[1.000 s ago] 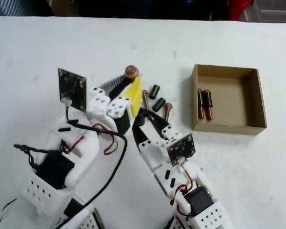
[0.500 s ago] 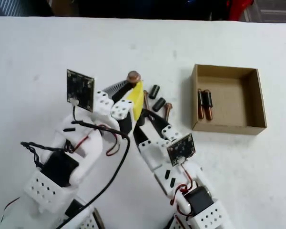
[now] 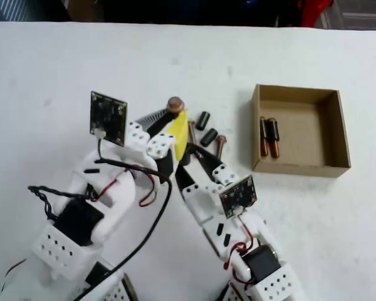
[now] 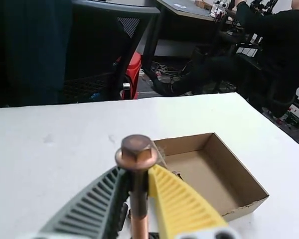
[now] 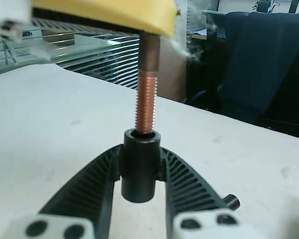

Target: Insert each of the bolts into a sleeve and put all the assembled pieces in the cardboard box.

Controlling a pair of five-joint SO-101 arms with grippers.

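My left gripper (image 4: 138,186) is shut on a copper bolt (image 4: 137,169), held upright with its hex head (image 3: 174,103) on top. Directly below, my right gripper (image 5: 139,172) is shut on a black sleeve (image 5: 139,164), also upright. The bolt's threaded tip (image 5: 145,112) sits just inside the sleeve's mouth. The yellow finger (image 3: 177,128) of the left gripper hangs over the right gripper (image 3: 185,157) near the table's middle. The cardboard box (image 3: 335,132) lies to the right with two assembled pieces (image 3: 268,136) inside.
Loose on the table between the grippers and the box lie two black sleeves (image 3: 205,128) and two copper bolts (image 3: 219,145). A sleeve end (image 5: 231,201) shows beside the right gripper. The far and left parts of the white table are bare.
The left arm has shifted slightly right and toward the right gripper, bringing the bolt over the sleeve. The right arm has stayed still.
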